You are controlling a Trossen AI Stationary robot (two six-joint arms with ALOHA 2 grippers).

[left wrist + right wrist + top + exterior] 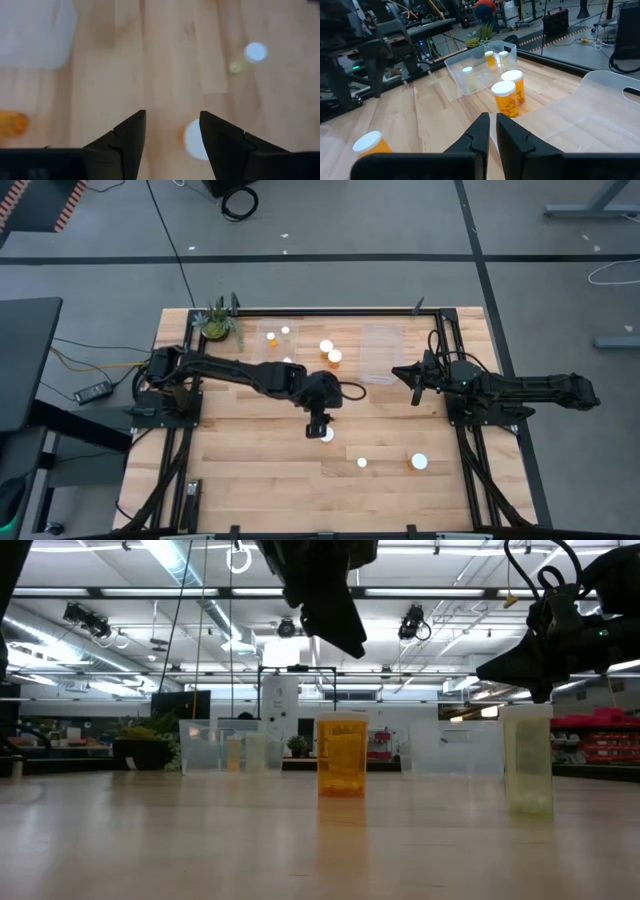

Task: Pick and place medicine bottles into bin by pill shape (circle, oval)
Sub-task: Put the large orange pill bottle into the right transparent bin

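Note:
Amber medicine bottles with white caps stand upright on the wooden table. One bottle (327, 434) (342, 755) stands near the middle. My left gripper (318, 425) hangs open just above it, fingers pointing down; its cap (192, 141) shows between the fingers, partly behind one of them. Two more bottles (362, 463) (419, 462) stand nearer the front edge. Two bottles (330, 352) (509, 92) stand between the two clear bins. The left bin (275, 340) (470, 82) holds a few bottles. My right gripper (412, 375) (492, 135) is shut and empty, raised beside the right bin (380, 350).
A small green potted plant (215, 320) stands at the table's far left corner. The arms' bases (160, 385) (480, 395) sit at the table's left and right edges. In the low view a pale bottle (527, 760) stands to the right of the amber one.

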